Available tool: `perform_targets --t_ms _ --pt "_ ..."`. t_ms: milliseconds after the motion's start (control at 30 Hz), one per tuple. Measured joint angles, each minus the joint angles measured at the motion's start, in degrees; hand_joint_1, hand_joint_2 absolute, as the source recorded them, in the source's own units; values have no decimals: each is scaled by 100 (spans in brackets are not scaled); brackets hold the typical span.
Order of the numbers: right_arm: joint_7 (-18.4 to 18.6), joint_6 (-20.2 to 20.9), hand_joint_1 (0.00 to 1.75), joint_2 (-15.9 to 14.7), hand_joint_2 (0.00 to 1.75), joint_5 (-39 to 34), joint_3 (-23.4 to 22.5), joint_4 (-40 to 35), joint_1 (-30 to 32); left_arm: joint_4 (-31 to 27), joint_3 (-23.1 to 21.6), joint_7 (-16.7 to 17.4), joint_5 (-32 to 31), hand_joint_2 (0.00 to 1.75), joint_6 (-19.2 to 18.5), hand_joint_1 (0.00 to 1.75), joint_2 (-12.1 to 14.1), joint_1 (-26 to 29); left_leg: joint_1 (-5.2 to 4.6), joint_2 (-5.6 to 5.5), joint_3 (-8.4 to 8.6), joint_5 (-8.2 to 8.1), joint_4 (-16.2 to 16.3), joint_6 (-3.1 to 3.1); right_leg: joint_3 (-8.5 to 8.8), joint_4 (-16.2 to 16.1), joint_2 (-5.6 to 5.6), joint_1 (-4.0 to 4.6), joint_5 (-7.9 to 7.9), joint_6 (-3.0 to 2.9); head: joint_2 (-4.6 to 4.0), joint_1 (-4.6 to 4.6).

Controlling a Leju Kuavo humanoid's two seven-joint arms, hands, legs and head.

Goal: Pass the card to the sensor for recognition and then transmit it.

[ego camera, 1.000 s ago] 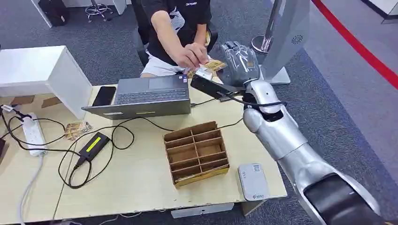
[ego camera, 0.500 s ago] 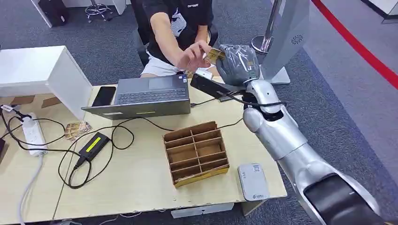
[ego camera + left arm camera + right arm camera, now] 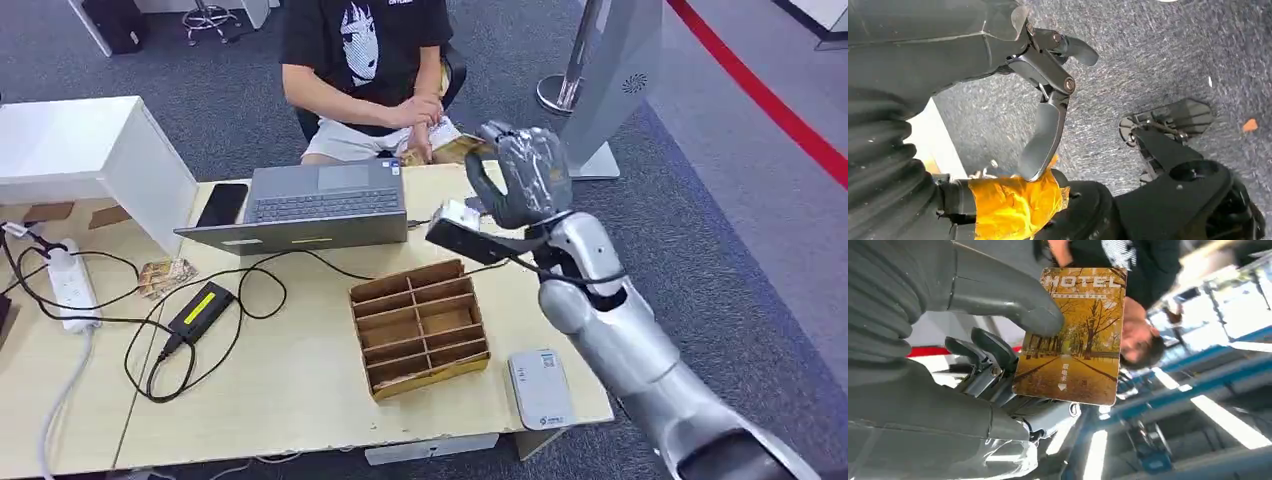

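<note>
Right hand (image 3: 525, 175) sits in the upper middle-right of the head view, raised above the far edge of the counter (image 3: 300, 370), and holds the hotel key card (image 3: 1073, 335) pinched between its thick grey thumb (image 3: 1013, 307) and the darker fingers (image 3: 988, 352) behind it. In the right wrist view the card fills the centre of the frame, its printed face toward the camera, long axis running top to bottom, the word HOTEL at the upper end and a small white arrow toward the lower end. In the head view its gold edge pokes out at the hand's upper left, toward the seated person (image 3: 365, 60). Left hand (image 3: 1048, 100) hangs over grey carpet, fingers loosely apart, holding nothing
</note>
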Motion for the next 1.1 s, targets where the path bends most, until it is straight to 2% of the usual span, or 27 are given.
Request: perform_targets --t_ms 100,233,333,500,600,833,967,1100 --pt "-313 -118 175 -514 175 -302 -263 -833 956 0 118 -70 135 175 94 0 26 98 -1 -21 -11 -5 0 5 5 -4 -26 0 -6 7 -2 9" --pt "-705 -109 175 -1078 175 -622 -784 -1589 2106 18 264 -129 238 175 135 0 68 204 -4 -16 -14 -10 0 10 1 -8 -25 -2 -6 7 -2 7" --pt "-773 -6 175 -1385 175 -671 -1161 -1929 2774 35 363 -122 306 175 181 0 83 206 -4 -17 -15 -10 0 10 1 -8 -27 -2 -6 7 0 7" --pt "-938 503 175 -1940 175 -1036 -1859 -2416 3799 39 507 -105 373 175 214 0 90 210 -4 -18 -18 -10 -1 11 2 -8 -30 -2 -6 7 -2 7" --pt "-1125 957 175 -2191 175 -1285 -2200 -2636 4199 42 549 -105 380 175 216 0 103 211 -4 -10 -15 -10 -1 10 1 -7 -21 -2 -6 7 0 2" --pt "-1103 1712 175 -2730 175 -1217 -2424 -2847 4456 42 588 -61 323 175 212 0 114 204 -4 -10 -15 -9 -1 11 2 -7 -20 -2 -5 7 -2 4" --pt "-1064 2103 175 -2974 175 -1259 -2275 -2816 4259 42 588 -59 273 175 186 0 116 197 -4 -10 -14 -7 -1 12 4 -6 -20 -2 -4 7 0 7" --pt "-1033 2341 175 -3086 175 -1296 -1892 -2654 3911 42 588 -48 227 175 179 0 114 188 -4 -10 -13 -5 -1 10 5 -6 -20 -2 -4 7 -2 4"
